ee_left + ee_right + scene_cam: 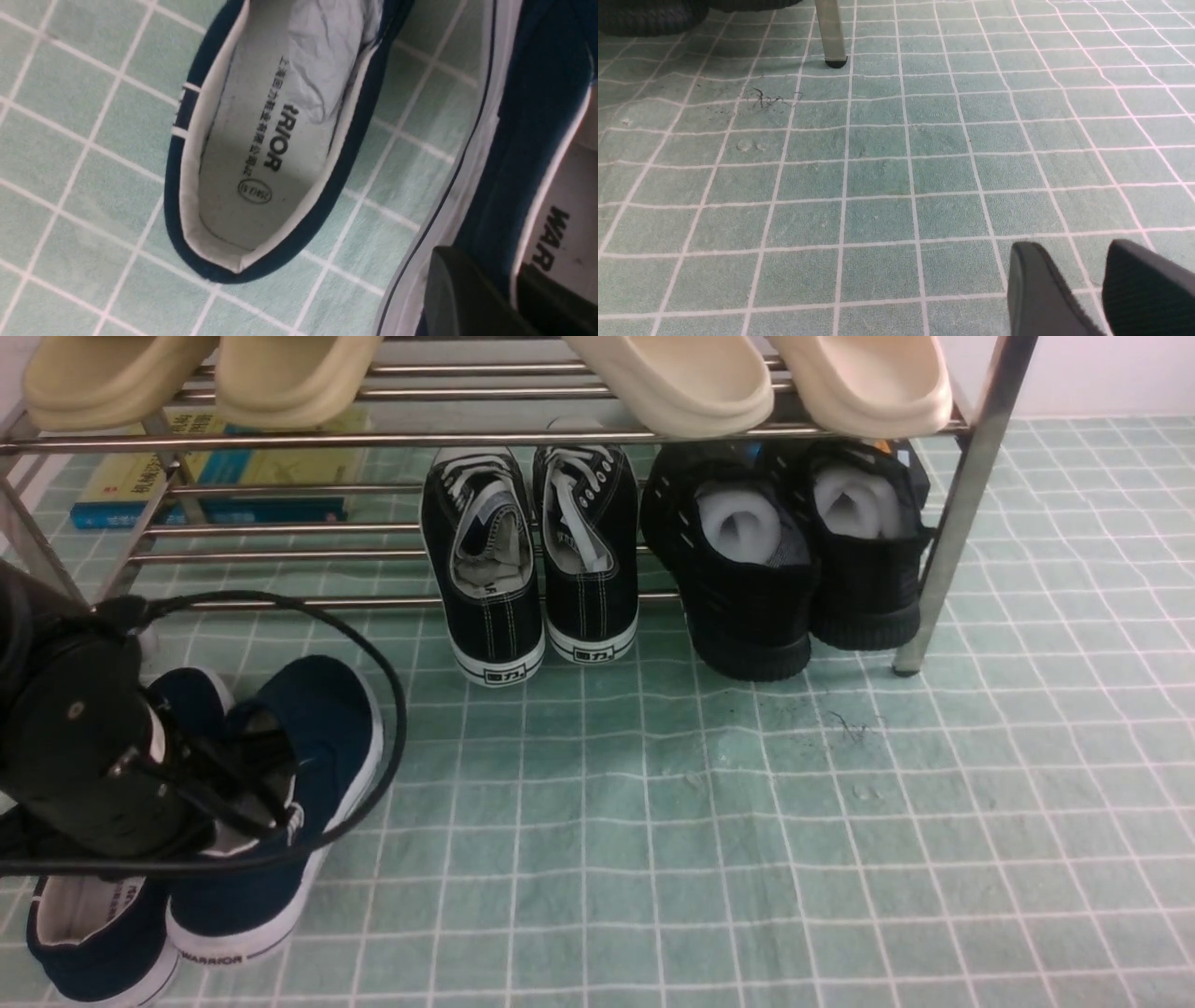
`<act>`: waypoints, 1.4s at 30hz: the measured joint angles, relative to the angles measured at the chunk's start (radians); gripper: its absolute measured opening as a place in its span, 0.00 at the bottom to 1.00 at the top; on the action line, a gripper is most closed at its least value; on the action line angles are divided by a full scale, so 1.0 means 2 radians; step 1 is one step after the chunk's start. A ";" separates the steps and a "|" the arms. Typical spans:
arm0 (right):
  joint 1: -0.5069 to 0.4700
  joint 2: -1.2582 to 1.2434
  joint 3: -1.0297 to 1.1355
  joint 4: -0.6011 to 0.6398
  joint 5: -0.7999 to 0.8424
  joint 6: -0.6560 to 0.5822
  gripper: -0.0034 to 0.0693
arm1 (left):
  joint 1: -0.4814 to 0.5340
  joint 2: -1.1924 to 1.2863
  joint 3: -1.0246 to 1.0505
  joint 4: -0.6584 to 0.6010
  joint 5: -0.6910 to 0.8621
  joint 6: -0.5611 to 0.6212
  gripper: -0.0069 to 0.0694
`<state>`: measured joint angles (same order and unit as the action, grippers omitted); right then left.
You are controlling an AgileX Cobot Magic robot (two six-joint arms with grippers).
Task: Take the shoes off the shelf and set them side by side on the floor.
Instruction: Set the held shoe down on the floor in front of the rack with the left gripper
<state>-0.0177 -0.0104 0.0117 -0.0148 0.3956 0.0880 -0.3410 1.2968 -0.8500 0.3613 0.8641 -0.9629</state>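
Both navy shoes are off the shelf (pixel 560 434), at the front left of the floor (pixel 747 821). One shoe (pixel 93 933) (pixel 261 154) lies free on the floor with its pale lining showing. The other shoe (pixel 299 784) (pixel 528 140) stands just to its right, slightly angled. My left gripper (pixel 252 793) (pixel 507 280) is shut on this shoe's side wall, one finger outside and one inside the opening. I cannot tell whether its sole rests fully on the floor. My right gripper (pixel 1083 266) hangs open over bare floor, holding nothing.
Black lace-up sneakers (pixel 527 560) and all-black knit shoes (pixel 794 551) sit on the lower tier. Beige slippers (pixel 672 383) are on the upper tier and books (pixel 215 485) lie behind. A shelf leg (pixel 952 523) (pixel 830 32) stands at the right.
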 joint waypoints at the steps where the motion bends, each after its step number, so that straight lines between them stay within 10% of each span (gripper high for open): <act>1: 0.000 0.000 0.000 0.000 0.000 0.000 0.38 | 0.000 -0.002 0.000 0.002 -0.004 -0.006 0.13; 42: 0.000 0.000 0.000 0.000 0.000 0.000 0.38 | 0.000 0.061 0.002 0.056 -0.052 -0.081 0.14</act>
<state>-0.0177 -0.0104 0.0117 -0.0148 0.3956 0.0880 -0.3410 1.4186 -0.8452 0.4723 0.7608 -1.1240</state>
